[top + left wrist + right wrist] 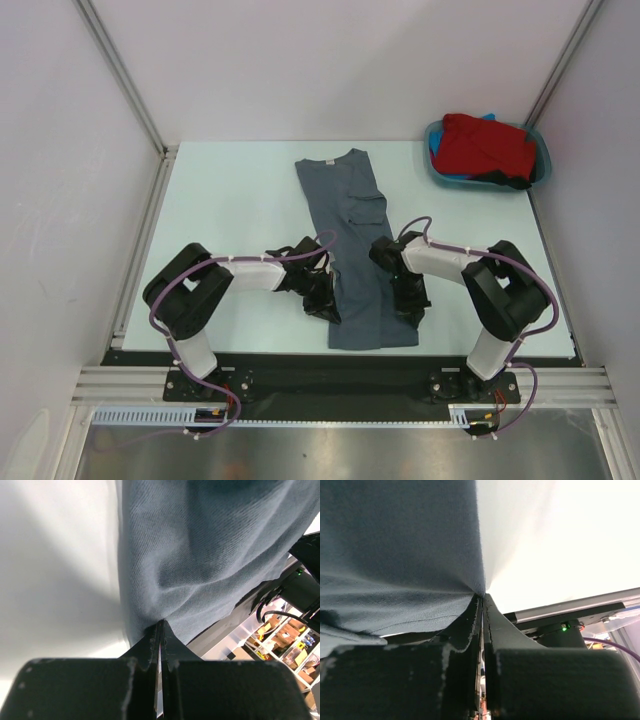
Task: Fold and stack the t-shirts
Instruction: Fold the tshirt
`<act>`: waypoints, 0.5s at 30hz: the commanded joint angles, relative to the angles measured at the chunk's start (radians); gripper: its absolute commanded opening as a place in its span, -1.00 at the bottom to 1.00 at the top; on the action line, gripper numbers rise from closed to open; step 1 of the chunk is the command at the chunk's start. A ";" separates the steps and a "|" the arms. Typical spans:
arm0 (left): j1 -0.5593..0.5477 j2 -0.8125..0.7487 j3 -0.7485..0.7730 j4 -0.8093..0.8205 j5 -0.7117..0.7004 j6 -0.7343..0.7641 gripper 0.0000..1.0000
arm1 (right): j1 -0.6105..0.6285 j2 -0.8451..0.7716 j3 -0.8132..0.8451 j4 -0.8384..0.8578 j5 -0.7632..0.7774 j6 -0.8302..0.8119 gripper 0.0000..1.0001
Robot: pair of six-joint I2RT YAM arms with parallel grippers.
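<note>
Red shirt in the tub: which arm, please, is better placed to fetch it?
Probably right: the tub sits far right, on that arm's side; right end effector and left end effector both pinch the grey shirt.

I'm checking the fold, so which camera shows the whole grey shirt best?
The top external view: the grey t-shirt lies whole there, folded into a long strip. Each wrist view shows only a close patch of its cloth, pinched in closed jaws.
</note>
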State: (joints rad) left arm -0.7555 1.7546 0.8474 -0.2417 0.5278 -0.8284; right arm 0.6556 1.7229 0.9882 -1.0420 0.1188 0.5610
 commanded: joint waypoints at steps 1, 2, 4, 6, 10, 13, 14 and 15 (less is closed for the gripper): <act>-0.010 0.025 0.012 -0.002 -0.022 0.023 -0.99 | -0.008 -0.031 -0.011 -0.035 0.051 0.016 -1.00; -0.010 0.025 0.012 -0.002 -0.020 0.023 -0.99 | -0.010 -0.032 -0.013 -0.038 0.061 0.020 -1.00; -0.010 0.028 0.012 0.001 -0.022 0.023 -0.99 | -0.013 -0.032 -0.013 -0.044 0.070 0.022 -1.00; -0.011 0.028 0.012 -0.001 -0.020 0.023 -0.99 | -0.013 -0.039 -0.007 -0.050 0.085 0.027 -1.00; -0.010 0.028 0.012 0.001 -0.020 0.023 -0.99 | -0.014 -0.068 0.024 -0.079 0.116 0.036 -0.92; -0.010 0.029 0.012 -0.001 -0.020 0.023 -0.99 | -0.017 -0.083 0.049 -0.105 0.145 0.053 -0.92; -0.010 0.029 0.012 0.001 -0.017 0.023 -0.99 | -0.019 -0.088 0.055 -0.108 0.156 0.053 -0.91; -0.011 0.031 0.012 0.002 -0.017 0.023 -0.99 | -0.019 -0.097 0.062 -0.116 0.157 0.053 -0.77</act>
State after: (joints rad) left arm -0.7555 1.7607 0.8474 -0.2337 0.5381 -0.8284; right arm 0.6449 1.6745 1.0080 -1.0897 0.1940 0.5957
